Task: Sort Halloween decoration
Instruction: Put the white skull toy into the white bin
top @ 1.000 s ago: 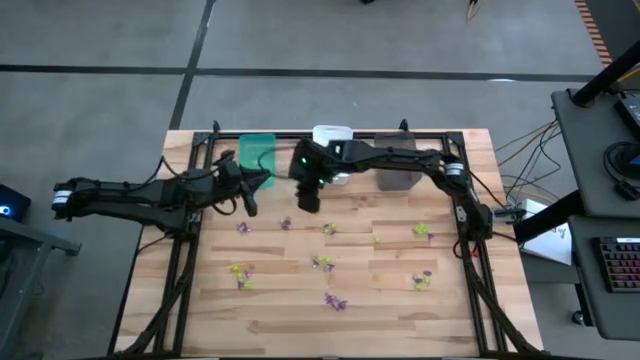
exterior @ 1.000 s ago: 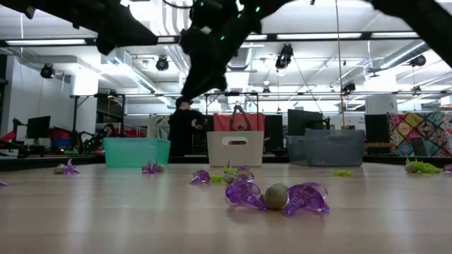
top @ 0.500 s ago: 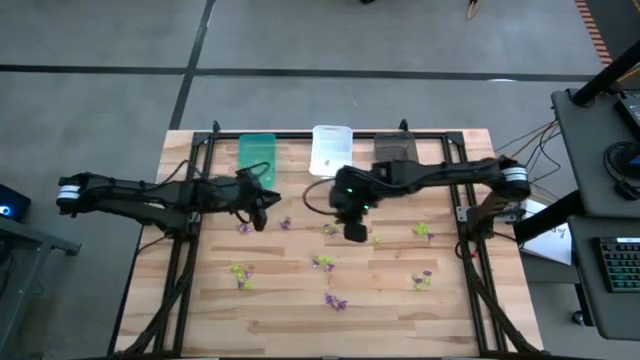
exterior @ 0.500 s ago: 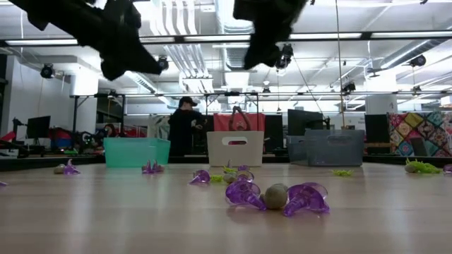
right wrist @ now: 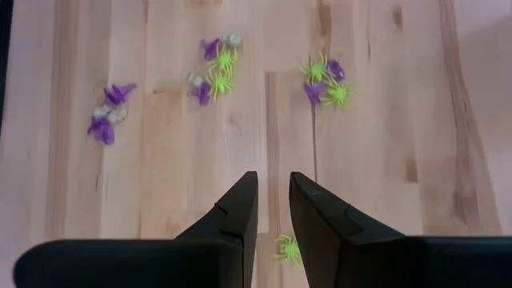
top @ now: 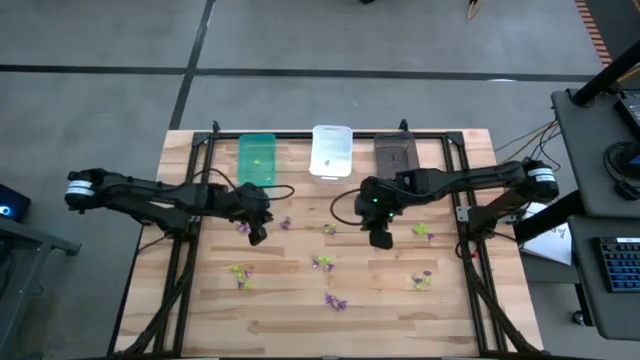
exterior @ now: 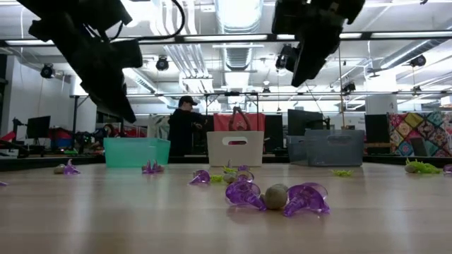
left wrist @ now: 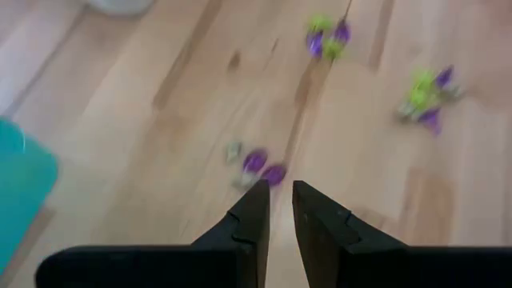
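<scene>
**Both arms leave the bins and drop toward fresh trinkets**

The right gripper (top: 381,240) has swung away from the white bin (top: 331,150) at the top centre of the high view and now hangs at centre-right of the worktop (top: 300,320), above a yellow-green spider trinket (right wrist: 288,250) that shows between its fingers in the right wrist view. Those fingers stand a little apart with nothing between them, so whatever it carried to the bins appears delivered.

The left gripper (top: 257,237) has slid from beside the green bin (top: 256,158) to left of centre, its fingers narrowly apart and empty, aimed at a purple and greyish cluster (left wrist: 258,166) just ahead of the tips.

The remaining Halloween decoration (top: 324,263) lies scattered in small purple and yellow-green clumps across the middle and lower worktop; the dark grey bin (top: 397,152) sits at upper right. The green and white bins already hold pieces. Sorting looks early, with two new picks being lined up.
</scene>
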`<control>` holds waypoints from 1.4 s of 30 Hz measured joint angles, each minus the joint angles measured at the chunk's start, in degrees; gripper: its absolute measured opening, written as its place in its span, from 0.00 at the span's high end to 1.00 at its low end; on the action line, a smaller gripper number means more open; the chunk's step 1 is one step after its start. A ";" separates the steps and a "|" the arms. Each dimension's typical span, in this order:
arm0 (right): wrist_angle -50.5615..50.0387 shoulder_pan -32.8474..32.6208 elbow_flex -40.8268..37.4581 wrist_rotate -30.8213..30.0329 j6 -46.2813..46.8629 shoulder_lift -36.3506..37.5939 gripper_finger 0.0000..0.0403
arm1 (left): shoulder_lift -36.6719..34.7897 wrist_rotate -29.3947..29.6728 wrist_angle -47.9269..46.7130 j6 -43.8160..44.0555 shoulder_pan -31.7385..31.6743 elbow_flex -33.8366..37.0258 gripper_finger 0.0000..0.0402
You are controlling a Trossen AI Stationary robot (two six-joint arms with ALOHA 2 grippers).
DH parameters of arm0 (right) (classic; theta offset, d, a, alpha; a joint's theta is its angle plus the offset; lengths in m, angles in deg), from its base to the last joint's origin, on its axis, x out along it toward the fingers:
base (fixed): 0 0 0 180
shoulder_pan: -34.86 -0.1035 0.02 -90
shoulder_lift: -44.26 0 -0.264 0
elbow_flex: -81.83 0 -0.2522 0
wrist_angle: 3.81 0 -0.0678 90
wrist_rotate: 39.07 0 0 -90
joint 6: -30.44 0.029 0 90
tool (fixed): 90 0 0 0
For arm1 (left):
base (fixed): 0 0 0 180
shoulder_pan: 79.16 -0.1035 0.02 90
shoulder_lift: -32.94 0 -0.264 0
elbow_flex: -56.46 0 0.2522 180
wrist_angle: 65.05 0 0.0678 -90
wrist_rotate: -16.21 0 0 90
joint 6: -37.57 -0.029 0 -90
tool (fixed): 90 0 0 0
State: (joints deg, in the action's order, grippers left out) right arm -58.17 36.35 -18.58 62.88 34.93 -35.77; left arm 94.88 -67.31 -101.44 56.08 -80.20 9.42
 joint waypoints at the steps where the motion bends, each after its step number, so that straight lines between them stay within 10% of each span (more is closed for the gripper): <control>1: 1.03 0.00 -0.87 -0.02 0.00 0.68 0.84 | 0.60 0.01 0.18 -0.41 0.00 0.01 0.88; 15: 12.61 -0.09 -10.62 0.01 1.52 7.02 0.86 | 10.27 1.88 1.47 -5.61 0.00 -0.41 0.69; 42: 19.94 -0.13 -13.36 0.02 4.66 7.56 0.86 | 23.46 4.97 11.39 -15.05 -0.11 -0.78 0.68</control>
State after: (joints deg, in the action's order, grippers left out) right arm -38.23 36.22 -31.94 62.90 39.59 -28.20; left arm 118.35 -62.35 -90.05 41.03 -80.31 8.64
